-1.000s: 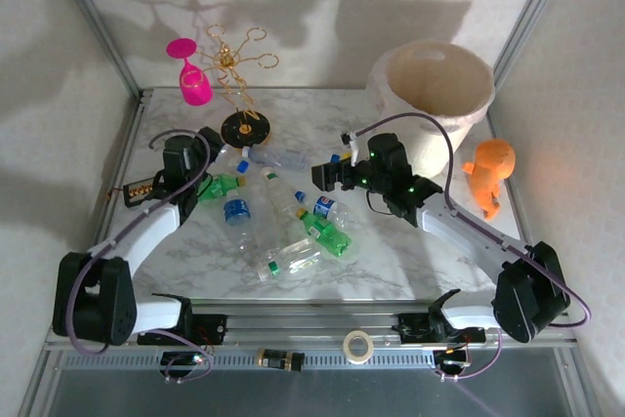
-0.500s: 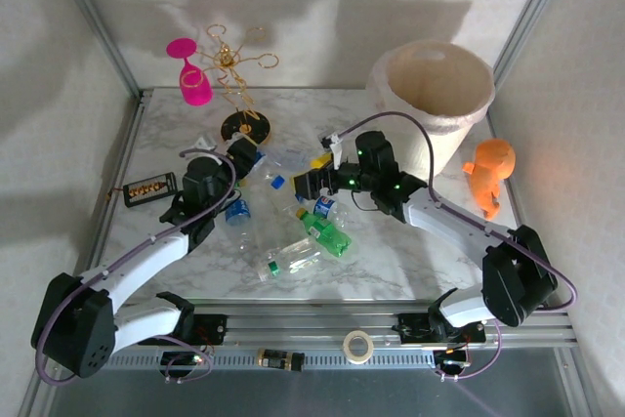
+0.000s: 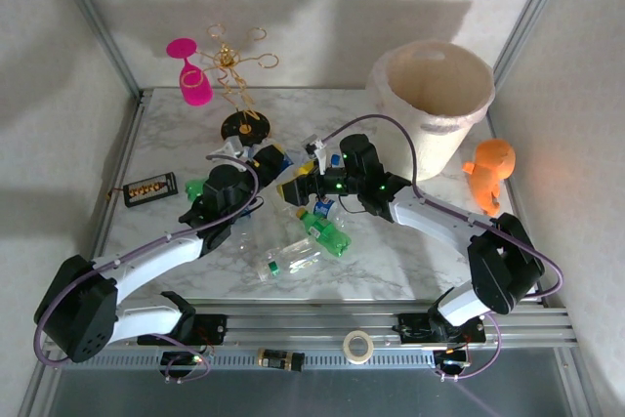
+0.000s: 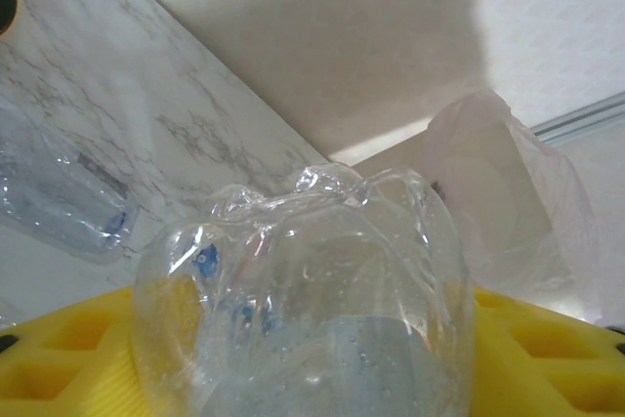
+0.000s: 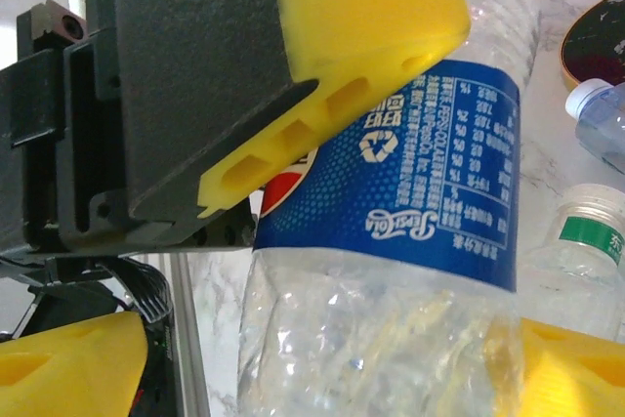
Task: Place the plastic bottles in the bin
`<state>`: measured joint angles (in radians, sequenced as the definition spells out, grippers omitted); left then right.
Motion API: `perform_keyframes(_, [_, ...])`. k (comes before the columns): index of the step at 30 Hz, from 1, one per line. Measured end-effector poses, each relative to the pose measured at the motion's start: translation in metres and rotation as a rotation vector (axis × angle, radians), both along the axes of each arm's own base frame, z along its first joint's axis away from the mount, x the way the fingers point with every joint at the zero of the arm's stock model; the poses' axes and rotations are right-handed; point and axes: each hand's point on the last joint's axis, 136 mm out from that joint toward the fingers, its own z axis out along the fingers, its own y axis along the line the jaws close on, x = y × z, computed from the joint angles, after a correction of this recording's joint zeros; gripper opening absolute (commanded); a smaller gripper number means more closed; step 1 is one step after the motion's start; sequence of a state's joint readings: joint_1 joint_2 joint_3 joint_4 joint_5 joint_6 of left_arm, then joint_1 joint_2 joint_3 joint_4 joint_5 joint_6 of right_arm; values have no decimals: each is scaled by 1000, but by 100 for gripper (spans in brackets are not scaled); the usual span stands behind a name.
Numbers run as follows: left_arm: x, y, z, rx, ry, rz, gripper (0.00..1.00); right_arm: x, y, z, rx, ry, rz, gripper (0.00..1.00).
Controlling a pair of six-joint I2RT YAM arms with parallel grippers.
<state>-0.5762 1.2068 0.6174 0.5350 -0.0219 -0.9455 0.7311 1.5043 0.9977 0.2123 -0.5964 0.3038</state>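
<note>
Both arms have swung inward: the left tool (image 3: 266, 159) is clamped on 1 clear bottle (image 4: 303, 280); the right tool (image 3: 299, 184) straddles the same blue-labelled bottle (image 5: 410, 192), and I cannot tell if it grips. This looks like a mid-air handover to the right tool. Next it should close and carry to the bin (image 3: 459, 124) beyond the right tool.

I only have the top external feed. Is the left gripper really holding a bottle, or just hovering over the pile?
Observer: Holding. The left wrist view shows a clear bottle, base outward, between the left gripper's yellow pads.
Operator: And the right side?
Observer: The same blue-labelled bottle sits between the right gripper's fingers; I cannot tell whether it is clamped.
Operator: Where's the bin from the left wrist?
Observer: The bin, its bag showing, lies beyond the clear bottle, to the right.
</note>
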Motion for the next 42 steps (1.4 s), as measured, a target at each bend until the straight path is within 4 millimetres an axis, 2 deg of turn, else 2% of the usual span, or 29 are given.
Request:
perform_keyframes(9, [-3, -7, 6, -19, -18, -17, 57, 4, 1, -7, -6, 22, -14, 55])
perform_keyframes(11, [-3, -7, 8, -22, -23, -17, 63, 3, 2, -6, -2, 30, -13, 52])
perform_keyframes(13, [-3, -7, 8, -23, -24, -14, 76, 3, 2, -5, 0, 30, -12, 51])
perform_keyframes(18, [-6, -10, 9, -30, -24, -18, 99, 9, 0, -6, -9, 15, -44, 49])
perform_keyframes(23, [-9, -1, 18, -21, -41, 13, 100, 14, -3, -3, -16, -7, -82, 48])
perform_keyframes(26, [-11, 11, 29, -7, -67, 51, 100, 17, -8, 4, -15, -36, -107, 48])
perform_keyframes(30, [-13, 37, 48, 11, -110, 134, 100, 23, -19, 13, -24, -66, -150, 47])
perform_keyframes(35, [-14, 69, 59, 26, -134, 240, 100, 39, -47, 27, -52, -106, -238, 46])
perform_keyframes(38, [-14, 81, 53, 34, -125, 277, 100, 53, -65, 45, -67, -147, -307, 46])
perform_keyframes(42, [-11, 83, 23, 69, -64, 282, 100, 70, -92, 86, -65, -222, -398, 46])
